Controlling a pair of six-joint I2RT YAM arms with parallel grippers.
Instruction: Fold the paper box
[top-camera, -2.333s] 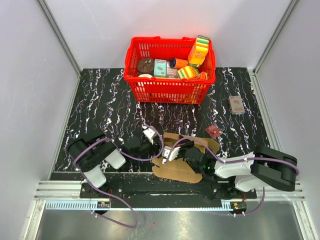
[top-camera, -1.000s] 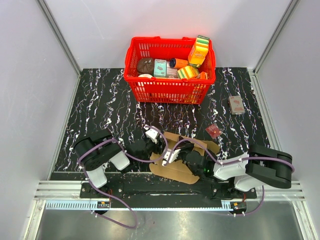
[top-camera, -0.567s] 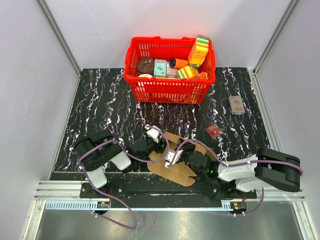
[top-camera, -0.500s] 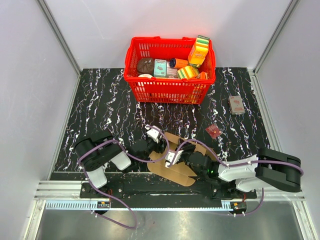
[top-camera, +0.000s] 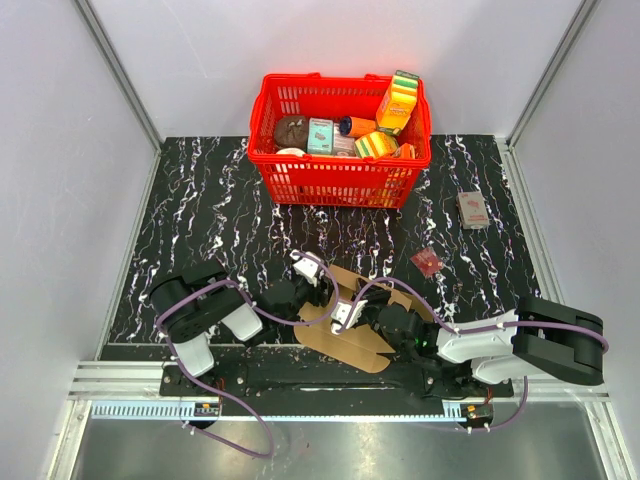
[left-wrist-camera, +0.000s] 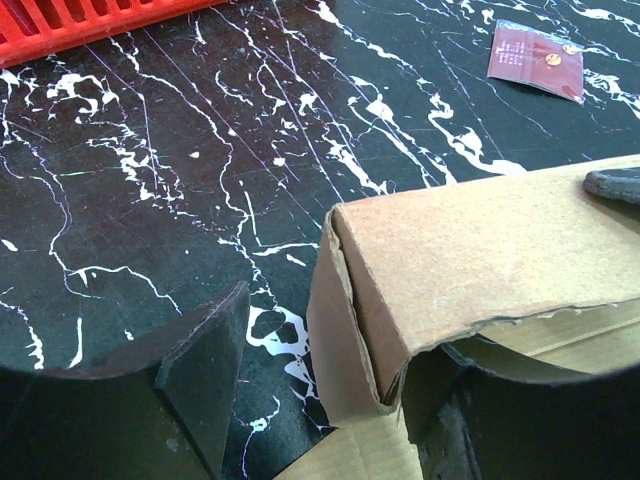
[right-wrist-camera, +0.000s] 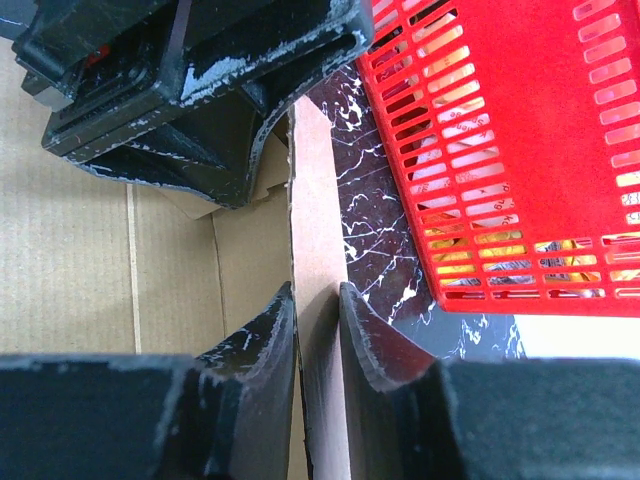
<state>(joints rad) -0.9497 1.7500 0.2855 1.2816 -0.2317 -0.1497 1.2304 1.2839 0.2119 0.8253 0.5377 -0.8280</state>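
The paper box (top-camera: 352, 343), a plain brown corrugated cardboard die-cut sheet, lies partly folded at the near centre of the black white-veined marble table (top-camera: 200, 220), between both arms. From above, its middle is covered by the grippers and purple cables. The right gripper (right-wrist-camera: 318, 300) pinches an upright cardboard wall (right-wrist-camera: 318, 200), a finger pressed on each face. The left gripper (left-wrist-camera: 330, 345) is spread about a raised folded corner (left-wrist-camera: 470, 250): its left finger (left-wrist-camera: 200, 370) stands clear of the board, while its right finger (left-wrist-camera: 450, 410) is largely hidden behind it. A small red foil packet (top-camera: 427, 262) lies just beyond on the right. The red plastic lattice basket (top-camera: 340, 183) of printed cartons stands far centre, cut off in both wrist views.
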